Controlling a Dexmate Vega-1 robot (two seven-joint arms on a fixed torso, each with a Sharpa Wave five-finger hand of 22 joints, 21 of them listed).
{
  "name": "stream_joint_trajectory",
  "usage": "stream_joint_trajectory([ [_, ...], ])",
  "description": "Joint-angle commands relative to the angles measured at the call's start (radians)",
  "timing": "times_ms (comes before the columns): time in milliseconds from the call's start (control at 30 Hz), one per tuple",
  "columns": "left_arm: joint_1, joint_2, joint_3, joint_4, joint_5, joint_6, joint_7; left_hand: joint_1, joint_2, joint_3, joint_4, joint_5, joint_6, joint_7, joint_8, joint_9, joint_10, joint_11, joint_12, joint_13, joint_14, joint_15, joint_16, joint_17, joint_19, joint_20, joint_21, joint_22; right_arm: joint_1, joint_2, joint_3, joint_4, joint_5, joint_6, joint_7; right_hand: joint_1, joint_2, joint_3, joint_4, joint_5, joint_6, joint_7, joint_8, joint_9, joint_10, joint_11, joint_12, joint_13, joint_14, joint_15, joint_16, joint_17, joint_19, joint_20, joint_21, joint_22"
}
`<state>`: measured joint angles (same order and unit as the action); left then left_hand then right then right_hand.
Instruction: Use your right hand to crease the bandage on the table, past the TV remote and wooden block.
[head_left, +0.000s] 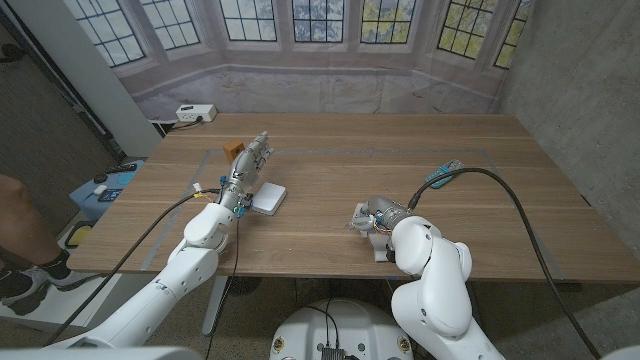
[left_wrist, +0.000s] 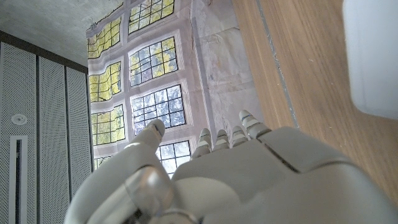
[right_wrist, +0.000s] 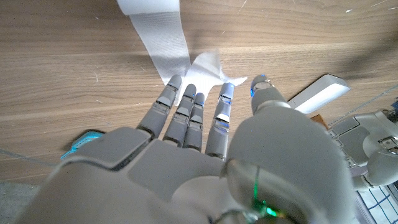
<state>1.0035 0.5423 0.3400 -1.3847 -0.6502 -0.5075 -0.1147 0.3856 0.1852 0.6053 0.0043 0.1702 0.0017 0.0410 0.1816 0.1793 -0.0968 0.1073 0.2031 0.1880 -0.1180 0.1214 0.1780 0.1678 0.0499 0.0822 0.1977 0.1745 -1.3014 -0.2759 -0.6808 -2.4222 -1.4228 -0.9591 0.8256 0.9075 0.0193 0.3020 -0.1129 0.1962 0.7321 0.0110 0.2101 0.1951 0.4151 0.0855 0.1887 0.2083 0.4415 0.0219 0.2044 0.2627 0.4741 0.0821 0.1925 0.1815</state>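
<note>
A white bandage (right_wrist: 163, 45) lies as a strip on the wooden table (head_left: 400, 140), its end folded into a crumpled point (right_wrist: 208, 67). My right hand (right_wrist: 199, 124) reaches over it with fingers stretched out, and the fingertips (right_wrist: 173, 84) touch that folded end; it holds nothing. In the head view this hand (head_left: 378, 214) sits at the table's middle front over the bandage (head_left: 357, 216). A white TV remote (head_left: 268, 197) and a wooden block (head_left: 235, 150) lie to the left. My left hand (head_left: 251, 164) stands beside them, fingers straight and empty.
A small blue object (head_left: 444, 176) lies right of my right hand, under its cable. The remote's white edge (left_wrist: 372, 56) shows by my left hand (left_wrist: 249, 180). A person's leg (head_left: 22, 232) and a blue box (head_left: 105, 190) are off the table's left side.
</note>
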Motion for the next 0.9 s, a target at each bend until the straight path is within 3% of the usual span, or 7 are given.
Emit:
stream_joint_trajectory([
  [33,0.011,0.003,-0.005,-0.007,-0.001,-0.003,0.007,0.011,0.002,-0.004,-0.001,0.007,0.007,0.001,0.004,0.001,0.001,0.006,0.004,0.002,-0.001,0.006,0.002,0.003,0.000,0.005,0.001,0.002,0.007,-0.010,-0.008,0.010,0.011,-0.001,-0.018,-0.018,0.005,-0.003,0.005,-0.001,0.015,0.011,0.001,0.002,0.008,0.001,0.009,0.003,-0.002,-0.001,0.012,0.005,-0.001,-0.001,0.010,0.002],
  [67,0.011,0.004,-0.005,-0.007,-0.001,-0.003,0.006,0.011,0.002,-0.004,-0.001,0.007,0.007,0.001,0.004,0.001,0.001,0.006,0.004,0.002,0.000,0.006,0.003,0.003,0.000,0.005,0.001,0.002,0.002,-0.014,-0.010,0.008,0.018,0.005,-0.042,-0.018,0.006,-0.004,0.004,-0.001,0.016,0.011,0.001,0.002,0.009,0.000,0.009,0.003,0.003,-0.006,0.015,0.005,0.001,-0.004,0.011,0.001],
  [133,0.012,0.003,-0.005,-0.007,-0.001,-0.004,0.006,0.011,0.002,-0.004,-0.001,0.007,0.007,0.002,0.004,0.001,0.001,0.007,0.004,0.002,0.000,0.006,0.003,0.003,0.000,0.005,0.001,0.002,-0.021,-0.018,-0.011,0.001,0.048,0.018,-0.121,-0.015,0.012,-0.009,-0.009,0.001,0.105,-0.016,0.026,0.002,0.065,-0.026,0.030,0.001,0.038,-0.035,0.034,0.002,0.030,-0.024,0.024,0.001],
  [367,0.010,0.004,-0.004,-0.007,0.000,-0.003,0.003,0.012,0.001,-0.004,-0.001,0.007,0.008,0.001,0.004,0.001,0.001,0.005,0.004,0.002,0.000,0.006,0.003,0.003,0.000,0.004,0.001,0.002,-0.020,-0.026,-0.039,0.011,0.015,0.020,-0.159,-0.003,0.024,-0.005,-0.018,0.003,0.134,-0.019,0.029,0.002,0.078,-0.040,0.032,0.000,0.045,-0.054,0.040,0.002,0.043,-0.036,0.028,0.001],
  [433,0.009,0.004,-0.004,-0.006,0.000,-0.003,0.002,0.012,0.001,-0.004,-0.001,0.007,0.008,0.001,0.004,0.001,0.002,0.004,0.004,0.002,0.000,0.007,0.003,0.003,0.000,0.004,0.001,0.002,-0.023,-0.024,-0.037,0.011,0.025,0.020,-0.171,-0.001,0.038,-0.005,-0.019,0.002,0.173,-0.025,0.038,0.001,0.091,-0.040,0.034,-0.001,0.058,-0.064,0.049,0.004,0.051,-0.040,0.030,0.001],
  [600,0.011,0.005,-0.004,-0.009,0.001,-0.002,0.005,0.012,0.002,-0.004,-0.001,0.007,0.008,0.001,0.004,0.001,0.002,0.005,0.004,0.002,0.000,0.006,0.003,0.003,0.000,0.005,0.001,0.002,-0.026,-0.030,-0.041,0.015,0.033,0.024,-0.202,0.014,0.049,0.000,-0.029,0.002,0.142,-0.028,0.019,0.001,0.098,-0.049,0.033,-0.002,0.063,-0.068,0.053,0.005,0.059,-0.044,0.032,0.000],
  [900,0.019,0.007,-0.007,-0.019,0.005,-0.003,0.017,0.013,0.001,-0.004,-0.001,0.007,0.007,0.001,0.003,0.001,0.002,0.004,0.004,0.002,0.000,0.005,0.003,0.003,0.000,0.005,0.001,0.002,-0.011,-0.044,-0.037,0.012,0.059,0.024,-0.209,0.011,0.049,-0.005,-0.029,-0.001,0.128,-0.024,0.010,0.000,0.096,-0.046,0.031,-0.002,0.062,-0.068,0.054,0.005,0.060,-0.044,0.031,0.000],
])
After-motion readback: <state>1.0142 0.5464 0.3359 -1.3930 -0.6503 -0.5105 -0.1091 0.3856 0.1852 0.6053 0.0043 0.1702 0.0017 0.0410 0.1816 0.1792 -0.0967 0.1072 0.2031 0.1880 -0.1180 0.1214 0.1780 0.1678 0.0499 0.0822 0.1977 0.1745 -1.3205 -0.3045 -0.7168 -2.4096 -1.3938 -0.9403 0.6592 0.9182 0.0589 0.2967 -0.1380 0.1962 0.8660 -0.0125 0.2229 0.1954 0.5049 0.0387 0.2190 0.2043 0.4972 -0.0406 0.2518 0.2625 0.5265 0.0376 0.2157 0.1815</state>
